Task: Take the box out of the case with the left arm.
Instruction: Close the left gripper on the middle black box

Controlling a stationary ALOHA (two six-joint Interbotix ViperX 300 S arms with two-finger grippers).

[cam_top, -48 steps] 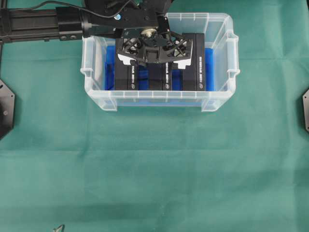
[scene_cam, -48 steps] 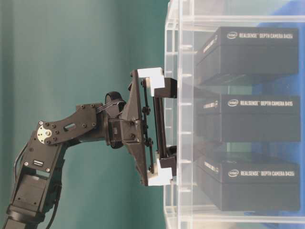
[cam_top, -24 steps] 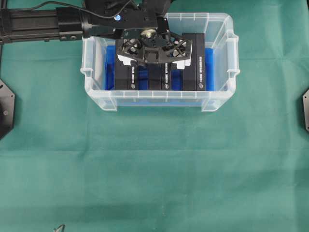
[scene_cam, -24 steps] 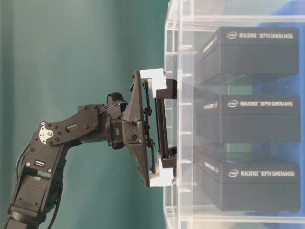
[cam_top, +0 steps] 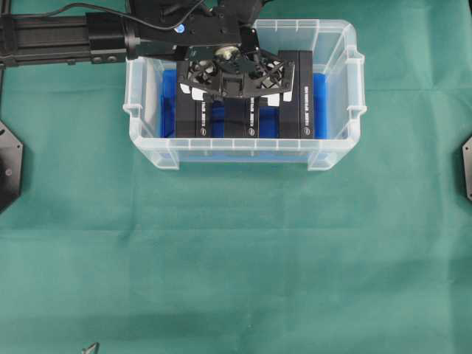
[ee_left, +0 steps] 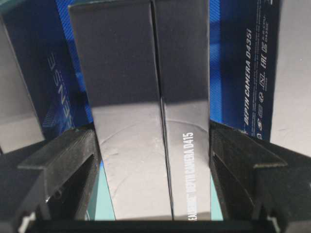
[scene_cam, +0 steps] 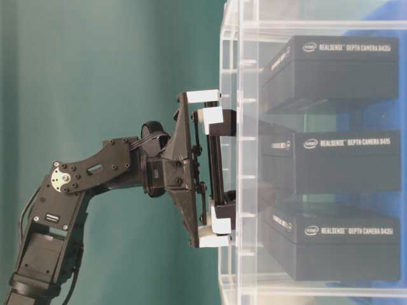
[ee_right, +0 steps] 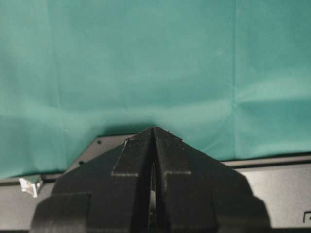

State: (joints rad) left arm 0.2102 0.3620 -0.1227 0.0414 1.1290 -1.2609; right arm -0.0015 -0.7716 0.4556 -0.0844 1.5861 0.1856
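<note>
While my left claw (cam_top: pixel 234 87) reaches down into the case (cam_top: pixel 335 144) at the upper middle of the overhead view, its fingers (ee_left: pixel 65 167) sit on either side of the middle box (ee_left: pixel 146 126), hugging its two sides. Three black boxes stand side by side on the blue floor. My right claw (ee_right: pixel 153 145) is pinched together over the green cloth (cam_top: pixel 236 258).

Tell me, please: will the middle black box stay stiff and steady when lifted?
Probably stiff: the middle box has flat card faces and sharp edges. Its glossy surface may slip. Neighbouring boxes stand close, so it might drag them.
</note>
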